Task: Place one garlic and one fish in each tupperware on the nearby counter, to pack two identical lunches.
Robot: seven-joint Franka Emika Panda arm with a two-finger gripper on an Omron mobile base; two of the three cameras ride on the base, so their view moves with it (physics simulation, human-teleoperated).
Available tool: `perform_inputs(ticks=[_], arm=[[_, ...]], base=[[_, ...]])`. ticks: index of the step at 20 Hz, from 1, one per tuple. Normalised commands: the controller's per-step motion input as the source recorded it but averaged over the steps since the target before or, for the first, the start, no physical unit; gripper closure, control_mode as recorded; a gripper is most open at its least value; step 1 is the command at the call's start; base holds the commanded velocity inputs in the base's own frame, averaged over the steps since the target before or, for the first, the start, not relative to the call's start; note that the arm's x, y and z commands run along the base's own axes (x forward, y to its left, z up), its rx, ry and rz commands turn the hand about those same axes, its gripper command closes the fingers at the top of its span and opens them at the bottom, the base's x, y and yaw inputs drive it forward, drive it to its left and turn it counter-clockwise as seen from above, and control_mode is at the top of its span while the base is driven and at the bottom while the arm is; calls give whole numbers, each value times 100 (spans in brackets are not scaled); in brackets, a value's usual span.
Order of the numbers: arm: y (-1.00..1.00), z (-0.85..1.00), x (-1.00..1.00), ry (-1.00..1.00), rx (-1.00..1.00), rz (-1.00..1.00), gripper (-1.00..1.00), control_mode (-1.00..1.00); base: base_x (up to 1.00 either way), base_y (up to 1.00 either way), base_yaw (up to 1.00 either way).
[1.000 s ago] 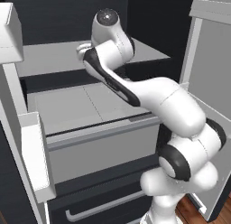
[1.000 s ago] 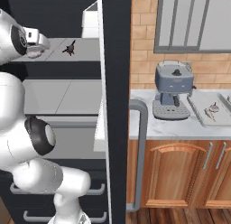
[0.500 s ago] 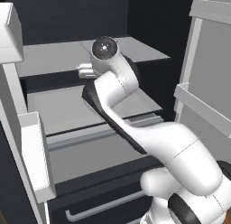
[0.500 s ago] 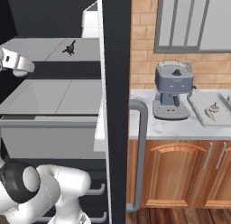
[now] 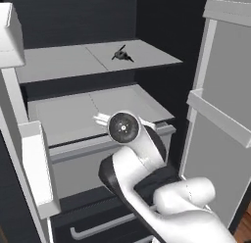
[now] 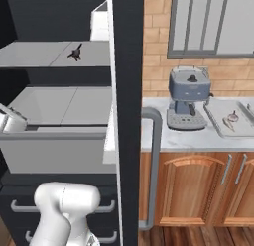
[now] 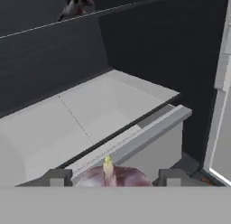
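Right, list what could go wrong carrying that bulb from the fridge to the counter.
The garlic sits low between the fingers, so the hold is hard to judge; it might slip on a wide swing. The drawer has its front lip close below the hand and could be clipped. The tupperware beside the coffee machine seems to hold items already; a second garlic there would spoil the match.

I see the garlic (image 7: 113, 177) between the fingertips cut off at the bottom edge — the small dark thing (image 5: 122, 54) on the upper shelf (image 5: 63, 60) is too tiny to identify
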Motion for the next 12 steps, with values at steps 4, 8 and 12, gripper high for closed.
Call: perform_inputs(ticks=[4,8,12], arm=[[0,0,0,0,0,0,100,100],[0,0,0,0,0,0,100,100],[0,0,0,0,0,0,100,100]], base=[[-100,0,-27],[-100,0,-31],[-95,-83,-32]])
